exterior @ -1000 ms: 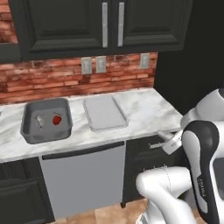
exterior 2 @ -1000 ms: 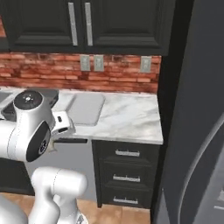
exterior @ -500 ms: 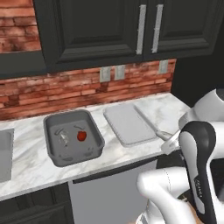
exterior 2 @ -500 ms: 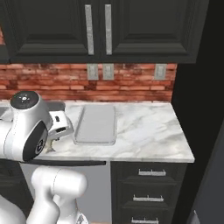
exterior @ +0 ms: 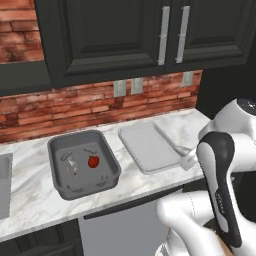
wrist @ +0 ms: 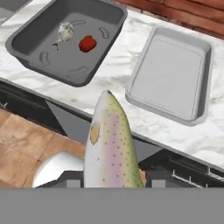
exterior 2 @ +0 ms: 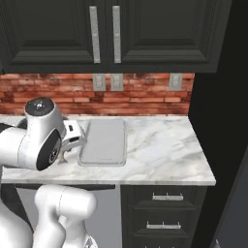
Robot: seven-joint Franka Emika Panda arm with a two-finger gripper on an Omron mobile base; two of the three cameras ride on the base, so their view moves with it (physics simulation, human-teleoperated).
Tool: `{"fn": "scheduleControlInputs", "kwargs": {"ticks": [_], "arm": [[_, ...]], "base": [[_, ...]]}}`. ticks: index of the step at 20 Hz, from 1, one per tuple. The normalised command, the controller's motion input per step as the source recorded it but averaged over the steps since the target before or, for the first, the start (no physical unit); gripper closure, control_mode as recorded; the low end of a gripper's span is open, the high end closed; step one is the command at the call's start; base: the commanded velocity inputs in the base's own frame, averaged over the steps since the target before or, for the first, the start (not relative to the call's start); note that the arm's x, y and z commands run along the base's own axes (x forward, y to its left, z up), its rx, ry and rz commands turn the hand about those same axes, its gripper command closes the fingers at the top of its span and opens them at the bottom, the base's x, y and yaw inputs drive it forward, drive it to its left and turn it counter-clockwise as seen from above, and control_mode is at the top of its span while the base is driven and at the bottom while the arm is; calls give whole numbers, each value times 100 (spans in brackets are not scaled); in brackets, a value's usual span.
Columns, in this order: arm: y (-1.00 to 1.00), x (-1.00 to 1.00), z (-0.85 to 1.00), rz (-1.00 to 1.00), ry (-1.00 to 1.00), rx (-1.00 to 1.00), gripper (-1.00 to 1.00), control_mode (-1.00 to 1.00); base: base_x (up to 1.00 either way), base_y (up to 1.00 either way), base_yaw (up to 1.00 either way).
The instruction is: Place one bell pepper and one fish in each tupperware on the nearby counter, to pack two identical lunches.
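In the hand view a speckled pink-and-green fish (wrist: pixel 111 144) rises from the bottom, with my gripper (wrist: pixel 113 180) shut on it, out in front of the counter's (wrist: pixel 113 70) edge and above its top. The deep dark grey tupperware (wrist: pixel 94 19) stands ahead to the left. It holds a red bell pepper (wrist: pixel 87 43) and a small silvery fish (wrist: pixel 64 33). The shallow light grey tupperware (wrist: pixel 170 74) lies to its right with nothing in it. The left base view shows the tub (exterior: pixel 56 182), pepper (exterior: pixel 93 161) and tray (exterior: pixel 147 150).
A steel sink (exterior: pixel 3 185) edges in at the far left. Black upper cabinets (exterior: pixel 125 35) hang over the brick wall. Drawers (exterior 2: pixel 164 196) sit under the counter (exterior 2: pixel 160 145), and a tall dark unit (exterior 2: pixel 223 121) closes the right end. Tiled floor (wrist: pixel 26 144) lies below.
The base has driven left along the counter, so the whole scene slid right in the base views, mostly in the first half second. The grip on the fish is unchanged.
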Motion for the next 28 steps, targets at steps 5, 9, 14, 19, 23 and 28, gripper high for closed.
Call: {"fn": "scheduleControlInputs", "kwargs": {"ticks": [5, 9, 14, 19, 23, 28], "arm": [[0, 96, -25, 0, 0, 0, 100, -100], [0, 88, -35, 0, 0, 0, 100, -100], [3, 74, -36, -5, 4, 4, 100, -100], [13, 57, -26, -18, 2, 6, 100, -100], [5, 52, -25, -19, 1, 2, 100, -100], [0, 50, -43, -3, 0, 0, 100, -100]], "base": [[0, 0, 0], [0, 0, 0], [0, 0, 0], [0, 0, 0], [0, 0, 0], [0, 0, 0]]}}
